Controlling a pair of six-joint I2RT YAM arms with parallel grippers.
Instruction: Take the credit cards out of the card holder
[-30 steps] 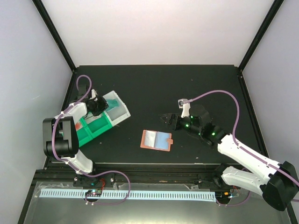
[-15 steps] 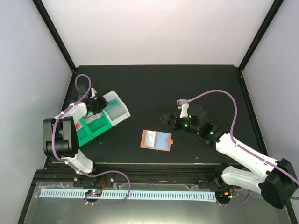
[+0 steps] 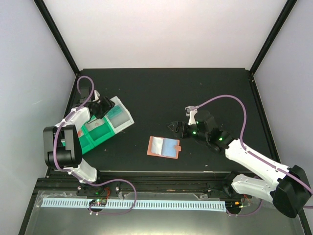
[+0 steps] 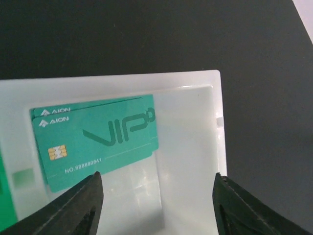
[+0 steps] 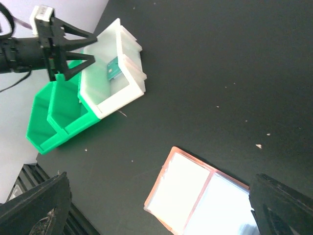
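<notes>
As we read from the left edge, left arm [image 3: 62,147]: we see it folded at the table's left side, its white forearm reaching up and over the tray.
Tray [image 3: 92,135]: green and white, lying at an angle on the black table [image 3: 161,90]. Its green compartments sit toward the lower left, and its white compartment [image 4: 215,122] is at the upper right end.
Left gripper [image 4: 157,177]: we find it hanging over the white compartment with its fingers [image 4: 83,205] spread apart and nothing between them.
Credit cards [image 4: 98,147]: two teal ones lean against the inner wall of the white compartment, one in front of the other and slightly offset. The front one shows a gold chip and the letters VIP. Neither finger touches them, as far as we can see.
Card holder [image 3: 164,147]: salmon-brown, opened flat on the table near the middle, well apart from the tray and between the two arms. Its little side tab [image 3: 178,147] points right. Its two halves show a pale face and a light-blue face; we cannot tell whether these are cards or glare on the pockets.
Right gripper [image 3: 174,127]: we see it poised over the table just beyond and to the right of the card holder, not touching it. Its fingers [image 5: 34,205] are set wide with nothing in them.
Right arm [image 3: 254,159]: white, stretching in from the lower right corner, with a purple cable [image 3: 230,100] looping over it.
</notes>
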